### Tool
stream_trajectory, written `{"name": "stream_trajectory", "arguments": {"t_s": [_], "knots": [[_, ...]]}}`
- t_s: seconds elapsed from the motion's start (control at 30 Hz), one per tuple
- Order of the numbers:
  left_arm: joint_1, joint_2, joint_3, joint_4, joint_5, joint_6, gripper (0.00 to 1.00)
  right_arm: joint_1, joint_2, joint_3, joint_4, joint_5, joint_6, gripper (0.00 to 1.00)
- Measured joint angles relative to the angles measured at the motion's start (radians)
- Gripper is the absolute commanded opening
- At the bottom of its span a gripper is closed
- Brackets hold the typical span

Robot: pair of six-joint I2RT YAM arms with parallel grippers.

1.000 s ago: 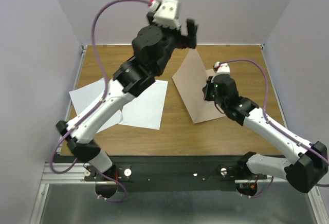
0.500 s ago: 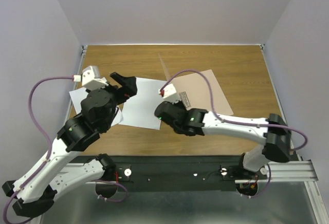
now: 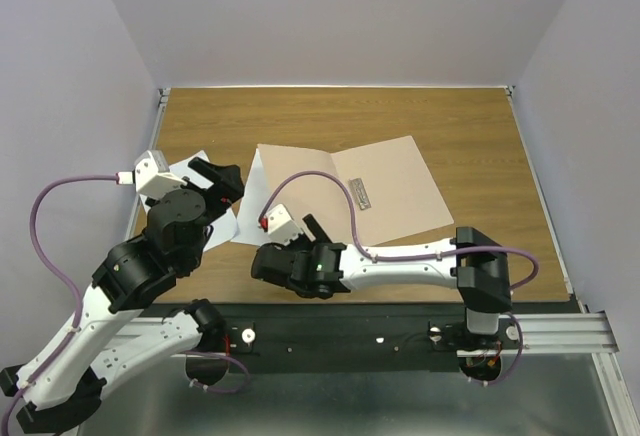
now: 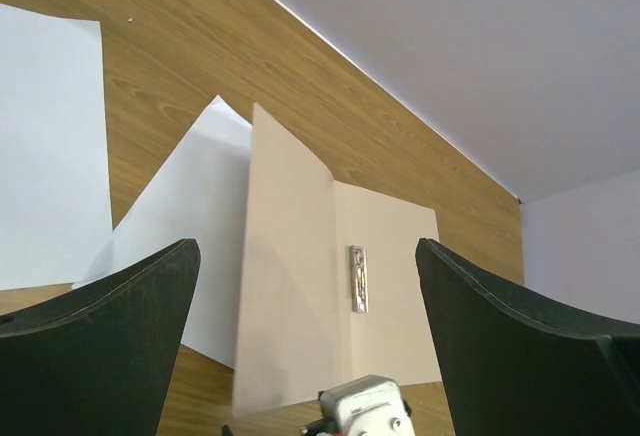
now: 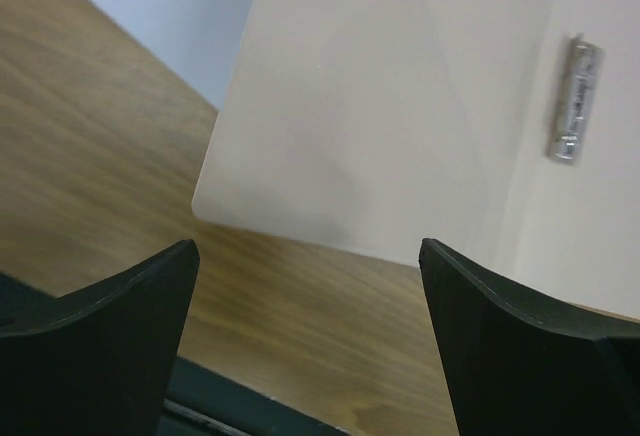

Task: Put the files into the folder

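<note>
Although the folder (image 3: pixel 395 191) already lies open across the middle and right of the top view, with its clip (image 3: pixel 362 194) showing on the flat right flap, none of the filing itself looks done: both sheets (image 4: pixel 50 156) are outside it, on the table (image 3: pixel 470 126) at the left. One sits at the far left of the left wrist view. The other shows beside it as a white triangle, its right part hidden behind the folder's left flap (image 4: pixel 290 296), which seems to stand up off the wood rather than lie flat. By my reading, the opening is done and you have two sheets left to carry in, perhaps with the cover to close after. Your left arm rises from the lower left corner of the top view, its wrist over the sheets. The left gripper (image 4: pixel 305 251) is spread wide with nothing between its fingers, looking across both sheets toward the folder. Your right arm lies low along the near edge, stretching from its base at lower right leftward to just below the raised flap's near corner. The right gripper (image 5: pixel 307 248) is likewise spread and empty, with that rounded corner and the clip in its wrist view. Neither gripper touches paper or card, as far as the views show.
</note>
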Motion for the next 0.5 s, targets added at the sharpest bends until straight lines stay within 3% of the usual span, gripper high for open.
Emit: {"name": "stream_trajectory", "arguments": {"t_s": [0.27, 0.5], "knots": [[0.000, -0.016, -0.002, -0.037, -0.003, -0.024, 0.98, 0.024, -0.019, -0.041, 0.153, -0.200, -0.007, 1.00], [0.000, -0.050, -0.042, -0.031, -0.002, -0.021, 0.98, -0.016, -0.274, -0.188, 0.228, -0.211, 0.072, 1.00]]}}
